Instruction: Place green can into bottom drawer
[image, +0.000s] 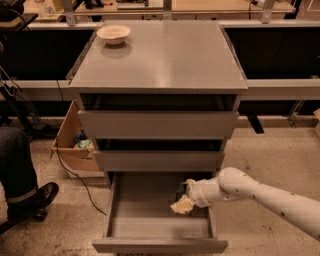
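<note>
The bowl is set on the tabletop of the cabinet, at its rear left corner. Three drawers are stepped below it: the top drawer is pulled out least, the middle drawer further, and the bottom drawer furthest. The arm is reached in from the right, and the gripper is placed inside the bottom drawer, by its right wall. The can is held in the gripper. A box is stood on the floor left of the cabinet, with a shoe before it.
</note>
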